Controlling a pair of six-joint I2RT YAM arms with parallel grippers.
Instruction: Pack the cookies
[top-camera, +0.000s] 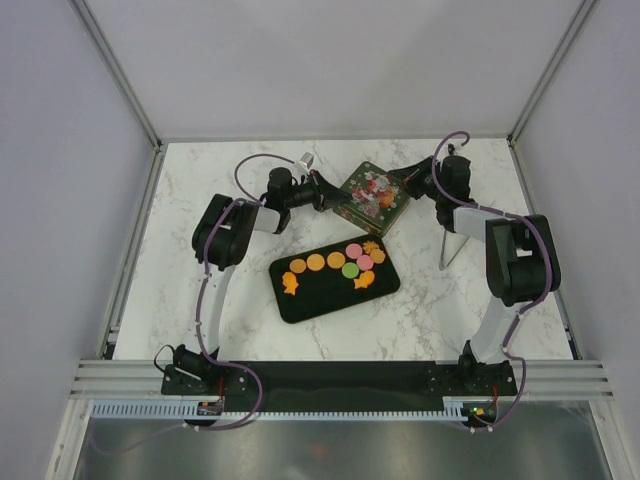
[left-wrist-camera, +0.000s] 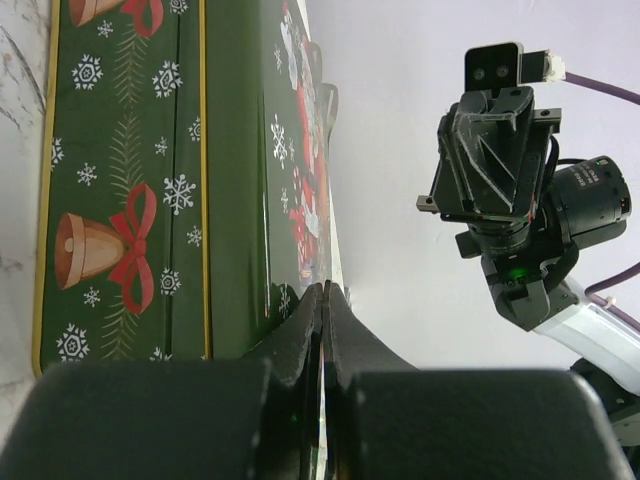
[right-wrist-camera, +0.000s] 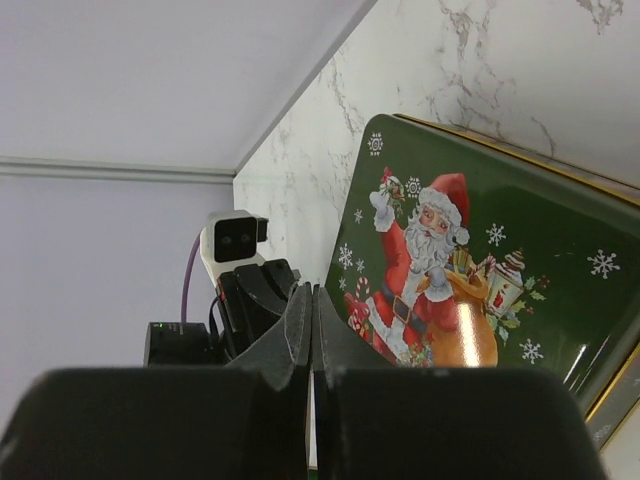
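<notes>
Table (top-camera: 200, 300): white marble-pattern top with grey veining, rectangular, filling the floor of the enclosure. Far wall (top-camera: 330, 60), left wall (top-camera: 60, 200) and right wall (top-camera: 600, 200): plain, matte, pale grey panels with no windows. Aluminium uprights run up from the far-left corner (top-camera: 120, 75) and the far-right corner (top-camera: 550, 70). Near edge: ribbed aluminium rail (top-camera: 110, 378), with a white slotted cable duct (top-camera: 330, 408) just in front of it. Nearer still is a dark grey surface (top-camera: 330, 445); material cannot be told. Light is even and diffuse, and shadows on the table are soft.
</notes>
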